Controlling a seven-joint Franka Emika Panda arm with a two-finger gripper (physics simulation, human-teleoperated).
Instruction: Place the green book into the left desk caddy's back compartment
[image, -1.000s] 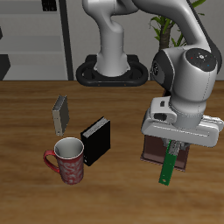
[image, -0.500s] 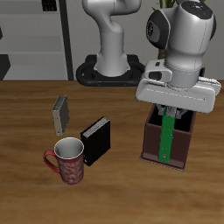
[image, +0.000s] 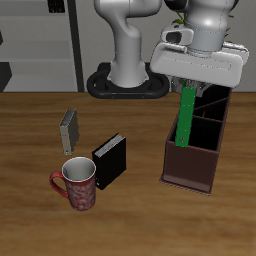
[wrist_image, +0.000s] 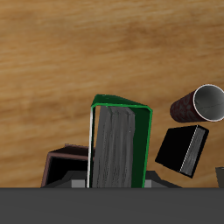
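My gripper (image: 191, 84) is shut on the top end of the green book (image: 185, 115), which hangs upright below it. The book's lower end is above the left desk caddy (image: 196, 168), a dark maroon-brown box with black dividers, over its part nearer the table's front edge. The back compartment (image: 213, 108) lies farther back, partly hidden by my hand. In the wrist view the green book (wrist_image: 118, 144) fills the middle, end-on, and a corner of the caddy (wrist_image: 63, 166) shows beside it.
A black book (image: 110, 159) stands beside a red mug (image: 77, 181) near the table's front edge. A small grey book (image: 69, 129) stands farther back. The mug (wrist_image: 199, 103) and black book (wrist_image: 181, 149) also show in the wrist view.
My gripper has risen and moved back with the green book, from beside the caddy's front to high over the caddy. The book now hangs upright.
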